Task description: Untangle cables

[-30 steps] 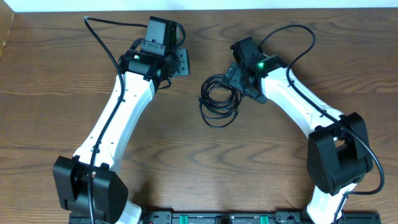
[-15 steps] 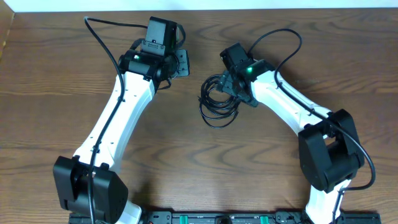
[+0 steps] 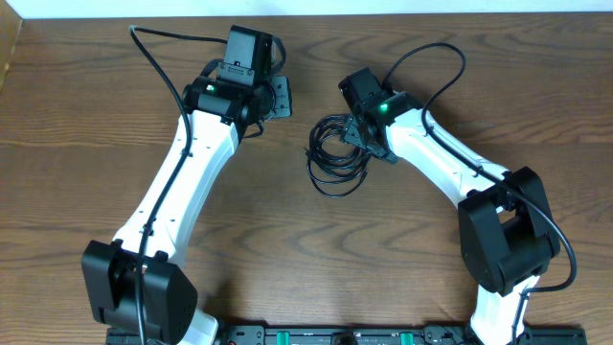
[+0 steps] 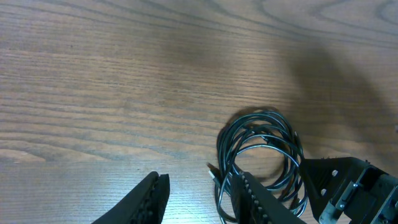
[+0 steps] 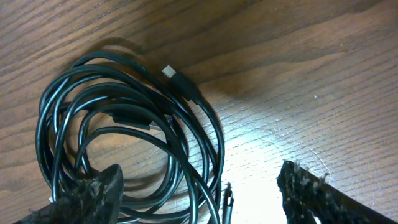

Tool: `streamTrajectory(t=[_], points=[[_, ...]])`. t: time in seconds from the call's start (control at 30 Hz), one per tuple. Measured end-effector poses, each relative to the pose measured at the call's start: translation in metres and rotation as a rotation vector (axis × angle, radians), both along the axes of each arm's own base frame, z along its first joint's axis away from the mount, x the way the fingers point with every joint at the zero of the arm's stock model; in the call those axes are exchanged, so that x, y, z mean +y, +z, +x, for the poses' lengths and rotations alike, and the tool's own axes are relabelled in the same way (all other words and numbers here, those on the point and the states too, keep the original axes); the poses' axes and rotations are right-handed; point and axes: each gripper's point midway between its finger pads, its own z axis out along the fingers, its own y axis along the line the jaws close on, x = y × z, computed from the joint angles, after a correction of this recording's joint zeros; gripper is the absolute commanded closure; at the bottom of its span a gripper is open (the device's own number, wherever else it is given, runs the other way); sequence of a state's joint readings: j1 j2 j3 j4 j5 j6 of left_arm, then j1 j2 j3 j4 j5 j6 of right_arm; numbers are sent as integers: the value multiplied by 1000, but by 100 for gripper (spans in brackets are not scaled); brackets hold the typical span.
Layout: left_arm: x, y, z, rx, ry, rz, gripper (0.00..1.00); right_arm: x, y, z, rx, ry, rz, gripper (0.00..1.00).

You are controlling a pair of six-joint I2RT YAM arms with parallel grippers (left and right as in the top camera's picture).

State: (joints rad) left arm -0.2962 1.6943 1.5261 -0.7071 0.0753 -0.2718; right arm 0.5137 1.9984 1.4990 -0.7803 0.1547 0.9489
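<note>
Your table (image 3: 86, 115) was brown wood with plain grain. You had the cables (image 3: 337, 158) lying flat on it near the middle as one loose black coil, loops overlapping, one plug end (image 5: 177, 79) resting on the wood.

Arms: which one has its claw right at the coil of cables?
The right gripper: its fingers straddle the cables' edge, while the left gripper stands off to the side.

Cables (image 3: 335, 153) coiled at frame centre on table (image 3: 287, 249). Right gripper (image 3: 357, 134) over coil's upper-right edge. Left gripper (image 3: 281, 97) well apart, upper left.
</note>
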Motion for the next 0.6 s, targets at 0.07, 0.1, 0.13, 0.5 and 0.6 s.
streamTrajectory(t=[0.07, 0.1, 0.13, 0.5, 0.6], points=[[0, 0, 0, 1, 0, 0, 62, 0, 0, 0, 0, 0, -1, 21], [0, 0, -1, 3, 0, 1, 62, 0, 0, 0, 0, 0, -1, 21], [0, -1, -1, 4, 0, 1, 61, 0, 0, 0, 0, 0, -1, 21], [1, -2, -2, 11, 0, 3, 62, -3, 1, 2, -11, -7, -18, 25], [1, -2, -3, 14, 0, 4, 61, -4, 1, 4, -23, -14, -19, 24]])
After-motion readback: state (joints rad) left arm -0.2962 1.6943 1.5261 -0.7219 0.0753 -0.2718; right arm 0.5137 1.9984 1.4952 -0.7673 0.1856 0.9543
